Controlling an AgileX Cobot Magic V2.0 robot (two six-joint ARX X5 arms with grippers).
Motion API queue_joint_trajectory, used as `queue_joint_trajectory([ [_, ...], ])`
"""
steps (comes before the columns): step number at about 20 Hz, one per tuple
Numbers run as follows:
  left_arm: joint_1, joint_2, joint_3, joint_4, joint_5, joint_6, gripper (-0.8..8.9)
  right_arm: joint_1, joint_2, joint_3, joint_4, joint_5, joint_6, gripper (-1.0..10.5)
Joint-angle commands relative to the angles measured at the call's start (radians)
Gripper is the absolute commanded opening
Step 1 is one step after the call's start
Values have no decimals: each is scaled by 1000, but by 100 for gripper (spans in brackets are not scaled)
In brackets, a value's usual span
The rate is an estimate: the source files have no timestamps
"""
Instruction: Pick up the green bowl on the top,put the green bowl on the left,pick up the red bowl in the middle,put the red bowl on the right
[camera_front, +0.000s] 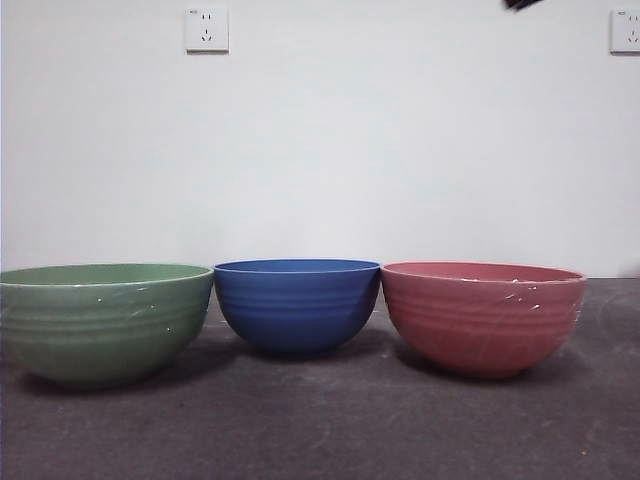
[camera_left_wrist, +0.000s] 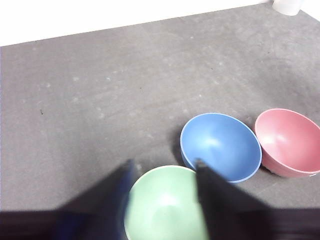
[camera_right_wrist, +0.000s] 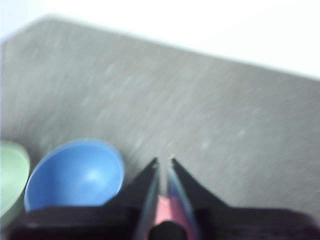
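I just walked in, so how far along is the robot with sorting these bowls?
Nearly done. The green bowl stands left of the blue bowl, the red bowl right. The left gripper hangs open above the green bowl; the right gripper looks nearly shut. Only withdrawing seems left.

three bowls in a row on the table (camera_front: 320, 430): green bowl (camera_front: 104, 322) at left, blue bowl (camera_front: 297, 304) in the middle and set slightly farther back, red bowl (camera_front: 483, 317) at right, neighbours touching or nearly so at the rims.

Green bowl (camera_front: 100, 322) upright, empty, far left of row; red bowl (camera_front: 483, 316) upright, empty, far right.
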Motion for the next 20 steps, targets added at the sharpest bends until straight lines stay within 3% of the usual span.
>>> queue_joint_trajectory([
  [1,0,-28,-59,26,5,-6,-8,-31,-95,-109,45,6,37,-12],
  [6,0,-245,-357,193,-36,-55,-8,-43,-352,-421,225,76,89,-12],
  [9,0,-362,-478,222,-47,-55,-7,-43,-439,-495,240,88,103,-11],
  [20,-1,-364,-478,200,-47,-62,-3,-43,-438,-495,210,85,101,3],
])
